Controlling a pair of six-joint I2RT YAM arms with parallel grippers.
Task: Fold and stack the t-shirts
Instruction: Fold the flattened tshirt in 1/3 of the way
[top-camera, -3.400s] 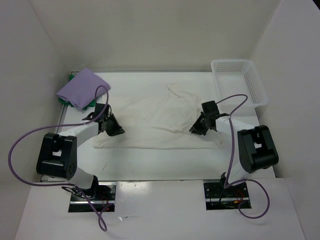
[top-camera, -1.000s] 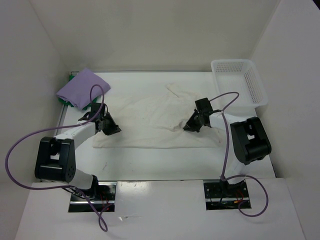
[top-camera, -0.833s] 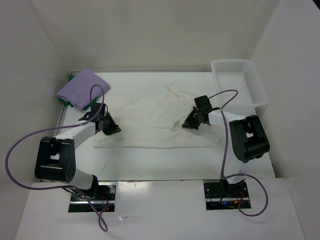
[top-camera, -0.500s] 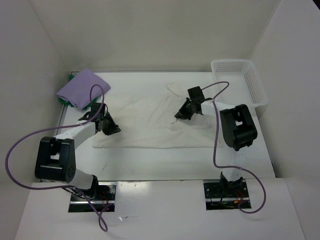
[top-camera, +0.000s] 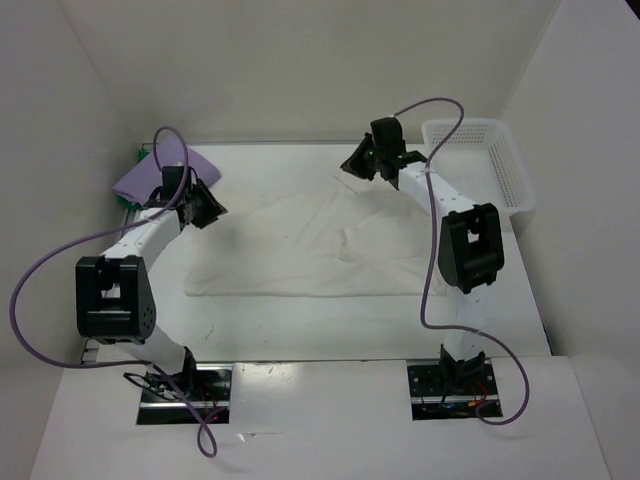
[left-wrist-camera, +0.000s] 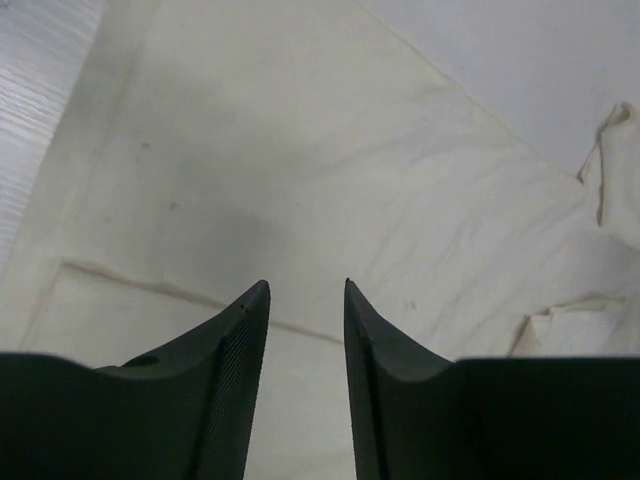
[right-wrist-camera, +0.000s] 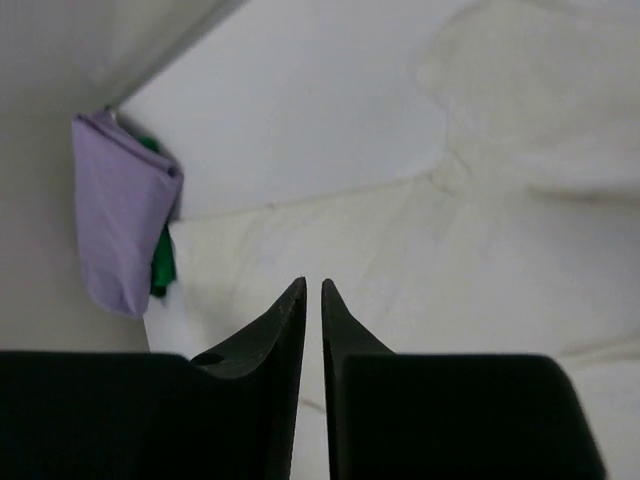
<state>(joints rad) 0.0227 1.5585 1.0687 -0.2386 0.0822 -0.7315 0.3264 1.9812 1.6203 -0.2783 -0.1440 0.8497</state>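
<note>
In the upper left corner of the white surface (top-camera: 300, 322), a folded lavender-purple cloth shirt (top-camera: 135, 183) lies on top of a bright green cloth shirt (right-wrist-camera: 161, 262), of which only a sliver shows beneath it. By the look of it two of the three shirts are already folded and stacked. Just to the right of that pile, the left arm reaches up the frame from its base at the lower left. The left claw (left-wrist-camera: 306, 288) hangs over the upper left part of the cream-white cloth shirt (top-camera: 300, 250). Its fingers stand clearly apart with nothing between them, only pale cloth below. The cream shirt itself lies across the middle of the frame as a broad, flattish shape with a straight lower edge and some wrinkles and a doubled-over flap toward its right side. It seems at most partly folded, and its upper left corner lies right beside the pile, so finishing its folds and carrying it onto the lavender shirt is what remains. Further right, the right arm stretches long up the frame. The right claw (top-camera: 365, 160) is near the top edge of the cream shirt and points back toward the left. Its fingers are drawn close, with only a thin slit between the tips and nothing gripped in it. At the upper right, a white plastic lattice basket (top-camera: 512, 185) stands beside the shirt.
</note>
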